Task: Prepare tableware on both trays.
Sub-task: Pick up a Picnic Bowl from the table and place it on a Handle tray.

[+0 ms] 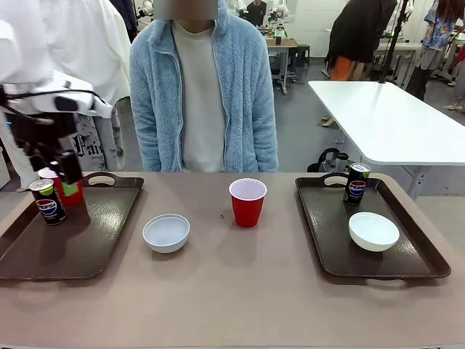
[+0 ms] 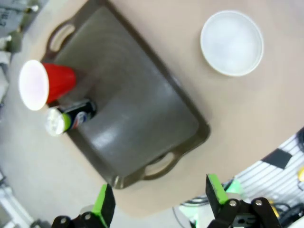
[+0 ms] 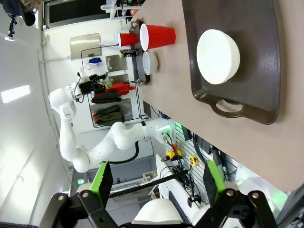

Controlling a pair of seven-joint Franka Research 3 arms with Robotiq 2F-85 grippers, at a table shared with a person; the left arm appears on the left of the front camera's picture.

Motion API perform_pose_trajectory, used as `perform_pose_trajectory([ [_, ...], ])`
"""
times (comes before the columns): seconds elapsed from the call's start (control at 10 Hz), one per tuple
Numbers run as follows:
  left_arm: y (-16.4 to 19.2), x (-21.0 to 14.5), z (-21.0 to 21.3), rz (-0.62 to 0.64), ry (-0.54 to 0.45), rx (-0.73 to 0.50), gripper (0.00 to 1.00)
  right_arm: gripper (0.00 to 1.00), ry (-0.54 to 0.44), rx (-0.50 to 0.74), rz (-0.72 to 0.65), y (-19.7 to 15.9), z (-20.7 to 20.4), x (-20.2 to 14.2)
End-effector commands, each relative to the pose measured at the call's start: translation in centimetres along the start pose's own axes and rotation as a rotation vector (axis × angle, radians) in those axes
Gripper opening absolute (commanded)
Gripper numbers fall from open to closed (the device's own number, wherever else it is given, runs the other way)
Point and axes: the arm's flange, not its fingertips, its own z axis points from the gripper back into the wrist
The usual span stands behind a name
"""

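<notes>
Right-edge tray (image 1: 327,233): we see brown plastic with a dull sheen.
Centre cup (image 1: 248,211): smooth red plastic.
Tray's bowl (image 1: 373,231): smooth, glossy white.
Tray's can (image 1: 357,186): we note glossy printed metal.
Tabletop (image 1: 240,291): matt beige.
Jacket (image 1: 152,94): fluffy fleece.

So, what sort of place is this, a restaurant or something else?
Probably a robotics lab, not a restaurant: a white robot arm stands at the tan table, a large white work table stands behind, and people work at benches farther off.

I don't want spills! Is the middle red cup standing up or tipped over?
Upright: the cup stands on its narrow base, open mouth facing up.
</notes>
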Motion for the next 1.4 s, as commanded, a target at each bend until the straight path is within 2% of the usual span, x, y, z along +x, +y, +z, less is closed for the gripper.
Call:
perform_pose_trajectory([
  [0.0, -2.2, 3.2, -1.7, 0.043, -0.032, -0.042, 1.00, 1.00, 0.000, 0.004, -0.001, 0.1, 0.0, -0.2],
  [0.3, -5.0, 6.2, -6.3, 0.001, -0.151, -0.137, 1.00, 1.00, 0.000, 0.004, -0.001, 0.1, 0.0, -0.2],
  [0.4, -5.2, 7.0, -7.2, 0.007, -0.159, -0.170, 1.00, 1.00, 0.000, 0.004, -0.001, 0.1, 0.0, -0.2],
  [0.8, -6.2, 9.5, -11.3, -0.011, -0.153, -0.209, 1.00, 1.00, 0.000, 0.004, -0.001, 0.1, 0.0, -0.2],
  [1.3, -6.3, 10.3, -14.6, -0.027, -0.104, -0.226, 1.00, 1.00, 0.000, 0.004, -0.001, 0.1, 0.0, -0.2],
])
